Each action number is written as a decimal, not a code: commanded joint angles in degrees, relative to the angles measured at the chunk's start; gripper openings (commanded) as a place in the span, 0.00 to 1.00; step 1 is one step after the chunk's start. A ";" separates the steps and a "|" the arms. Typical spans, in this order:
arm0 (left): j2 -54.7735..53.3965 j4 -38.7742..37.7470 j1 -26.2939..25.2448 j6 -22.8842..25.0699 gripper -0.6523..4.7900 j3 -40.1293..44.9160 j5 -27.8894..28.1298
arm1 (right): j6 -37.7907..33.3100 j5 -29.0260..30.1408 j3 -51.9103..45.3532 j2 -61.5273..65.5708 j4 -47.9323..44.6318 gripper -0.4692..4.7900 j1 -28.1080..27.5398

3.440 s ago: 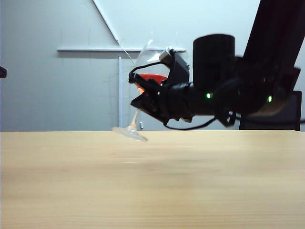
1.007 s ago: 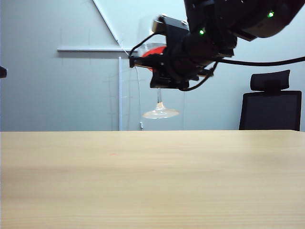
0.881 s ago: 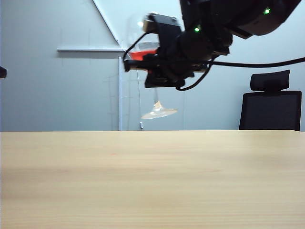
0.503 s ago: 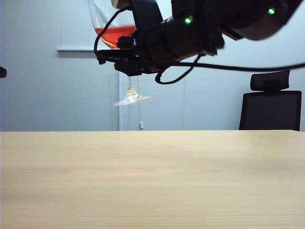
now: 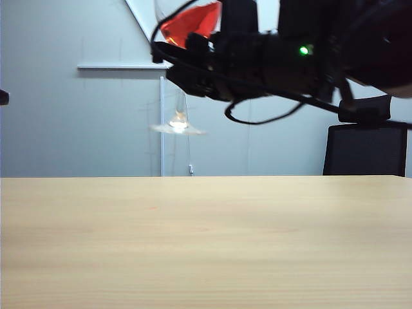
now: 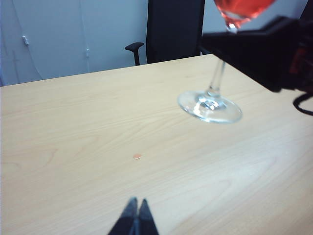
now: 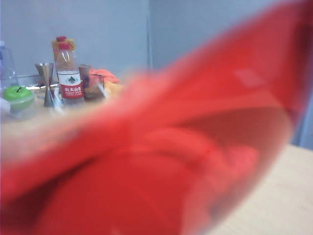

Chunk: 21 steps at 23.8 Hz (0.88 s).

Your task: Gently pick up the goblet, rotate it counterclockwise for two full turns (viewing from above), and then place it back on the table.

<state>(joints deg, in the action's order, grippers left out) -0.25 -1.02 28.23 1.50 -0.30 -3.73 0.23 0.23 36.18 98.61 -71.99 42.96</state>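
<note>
One wide table [image 5: 206, 244] fills the low half of the exterior view, and high above it the right arm [image 5: 322, 58] reaches in from the right, its gripper [image 5: 187, 61] clamped on the goblet [image 5: 178, 122] just under the bowl. Goblet's well clear of the tabletop, tilted, foot hanging free, red liquid [image 5: 190, 19] slanted in the bowl and flooding the right wrist view [image 7: 161, 147]. Left gripper [image 6: 136, 218] sits low over the table with its fingertips pressed together, holding nothing, well apart from the goblet's foot [image 6: 210, 105].
</note>
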 commanded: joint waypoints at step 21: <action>-0.09 1.07 0.02 0.02 0.11 -0.22 -0.13 | -7.08 2.93 3.43 12.07 -0.44 0.08 -7.30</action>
<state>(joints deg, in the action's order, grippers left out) -0.25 -1.02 28.23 1.50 -0.30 -3.73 -7.88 3.11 38.39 110.39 -68.77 35.66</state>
